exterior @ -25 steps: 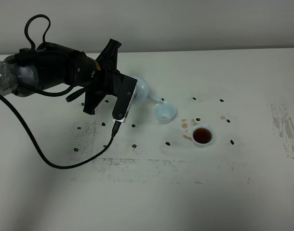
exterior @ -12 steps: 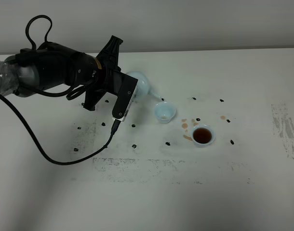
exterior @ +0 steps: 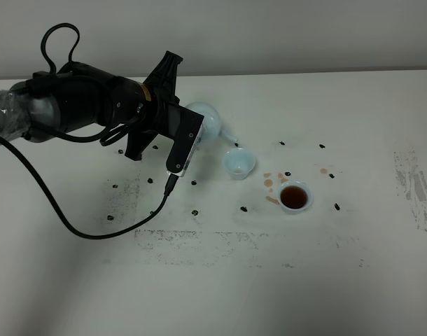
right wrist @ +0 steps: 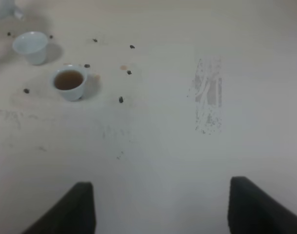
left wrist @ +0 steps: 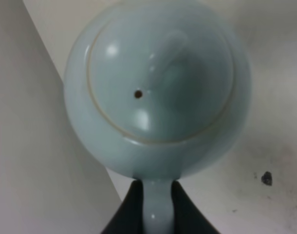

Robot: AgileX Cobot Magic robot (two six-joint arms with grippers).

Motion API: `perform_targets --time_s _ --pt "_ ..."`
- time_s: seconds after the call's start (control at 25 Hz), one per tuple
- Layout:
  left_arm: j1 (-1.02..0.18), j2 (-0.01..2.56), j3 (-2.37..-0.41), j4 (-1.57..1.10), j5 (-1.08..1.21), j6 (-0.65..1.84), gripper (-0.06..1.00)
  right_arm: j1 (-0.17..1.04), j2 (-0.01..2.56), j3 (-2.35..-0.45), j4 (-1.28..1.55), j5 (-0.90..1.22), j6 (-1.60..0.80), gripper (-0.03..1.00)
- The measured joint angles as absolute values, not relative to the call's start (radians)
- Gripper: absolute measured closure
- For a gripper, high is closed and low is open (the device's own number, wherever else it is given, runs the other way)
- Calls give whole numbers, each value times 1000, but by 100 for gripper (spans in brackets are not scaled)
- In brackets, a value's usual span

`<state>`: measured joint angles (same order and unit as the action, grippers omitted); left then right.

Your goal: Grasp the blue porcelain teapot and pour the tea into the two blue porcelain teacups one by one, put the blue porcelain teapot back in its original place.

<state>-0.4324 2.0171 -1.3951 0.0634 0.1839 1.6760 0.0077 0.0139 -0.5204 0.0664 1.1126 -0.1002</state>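
**Slick porcelain, carried by its loop**

Nearest, and well apart from the teapot [exterior: 204, 120], the right gripper [right wrist: 168, 207] has its jaws wide with nothing between them. Next comes the filled teacup [exterior: 295, 197], brown tea inside. The empty teacup [exterior: 239, 162] stands just below the teapot's spout [exterior: 229, 135]. That makes two cups and one pot, with a few brown drips [exterior: 269, 182] on the worktop [exterior: 269, 280] between the cups. Farthest, the left gripper [left wrist: 157, 187] has its jaws pinched on the loop handle [left wrist: 157, 217], tilting the pot spout-down. Glazed porcelain is likely slippery and brittle, and heavy with tea inside. The handle looks the soundest hold, though the lid [left wrist: 160, 83] could slide.
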Motion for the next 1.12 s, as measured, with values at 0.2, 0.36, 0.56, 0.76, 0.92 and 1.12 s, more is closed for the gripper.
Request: perform_targets --time_s 0.2,0.36,0.56,0.76,0.92,1.12 --pt "-436 2043 -1395 67 165 1676 91 8 14 -520 66 1113 -100 41" --pt "-439 2049 -1395 75 133 1680 91 8 14 -520 66 1113 -100 41" --pt "-439 2049 -1395 87 123 1716 91 8 14 -520 66 1113 -100 41" --pt "-439 2049 -1395 88 123 1779 91 8 14 -520 66 1113 -100 41" --pt "-439 2049 -1395 88 123 1817 91 8 14 -520 66 1113 -100 41" --pt "-439 2049 -1395 92 118 1828 91 8 14 -520 66 1113 -100 41"
